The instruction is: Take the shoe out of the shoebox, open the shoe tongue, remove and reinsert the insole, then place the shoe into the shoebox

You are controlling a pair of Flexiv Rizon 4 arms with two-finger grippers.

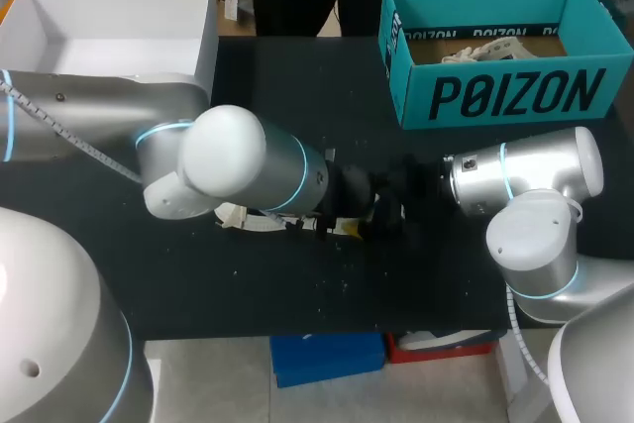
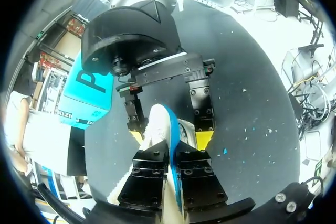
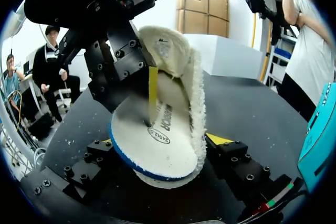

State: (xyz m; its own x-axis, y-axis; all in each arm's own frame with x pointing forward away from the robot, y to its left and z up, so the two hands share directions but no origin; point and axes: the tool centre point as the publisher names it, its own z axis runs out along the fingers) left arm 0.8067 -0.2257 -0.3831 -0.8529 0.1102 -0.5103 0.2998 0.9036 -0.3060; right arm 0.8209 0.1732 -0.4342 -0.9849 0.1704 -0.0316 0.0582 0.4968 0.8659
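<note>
— Head view, biggest things first: what lies around the jaws?

— The black table [image 1: 297, 86] is under both pairs. The teal shoebox [image 1: 495, 96] stands open, well apart from either pair. The shoe is out of it.

— So where is the shoe?

— In the right wrist view the shoe [image 3: 176, 51] sits between the jaws of our right gripper [image 3: 163, 141]. As far as we can judge from both wrist views, they grasp it across its two sides. Its insole [image 3: 168, 153] stands up out of it. Our left gripper [image 2: 170, 153] is clenched on that insole, with one yellow finger [image 3: 153, 93] lying flat against the printed face.

— How will the two pieces handle?

— We judge the shoe light and soft. It has a fleecy lining, and its sides should give under a squeeze. We would hold it low, near the firmer sole, and not by the fluffy collar. The insole looks thin and bendy, foam with a blue edge. We doubt it is slippery or fragile, but it will likely buckle if we push it from its far end. We would pinch it across its flat faces, close to the end that goes in last, and feed it in toe first.
</note>
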